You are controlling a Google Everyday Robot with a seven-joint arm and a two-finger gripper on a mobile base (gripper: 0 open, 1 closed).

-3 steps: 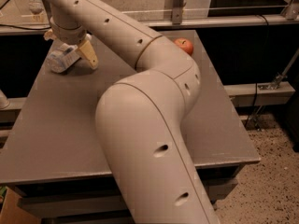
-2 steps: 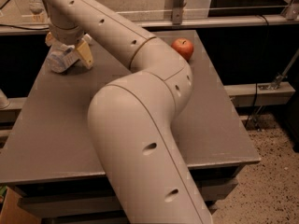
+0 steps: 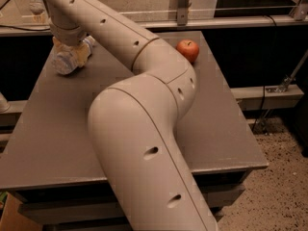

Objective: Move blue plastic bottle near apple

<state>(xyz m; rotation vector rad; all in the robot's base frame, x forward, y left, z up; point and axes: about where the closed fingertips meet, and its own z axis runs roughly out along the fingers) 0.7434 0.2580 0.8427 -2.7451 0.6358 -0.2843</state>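
The bottle (image 3: 61, 64) lies on its side at the far left corner of the desk (image 3: 226, 143), well apart from the apple (image 3: 187, 49) near the far right edge. The gripper (image 3: 71, 52) reaches down over it from the arm (image 3: 144, 129), likely so it can carry it across. Its fingers (image 3: 83, 56) straddle the bottle's middle and are closing on it.

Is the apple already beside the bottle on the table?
No, the apple sits at the far right of the table, while the bottle lies at its far left corner under the gripper.
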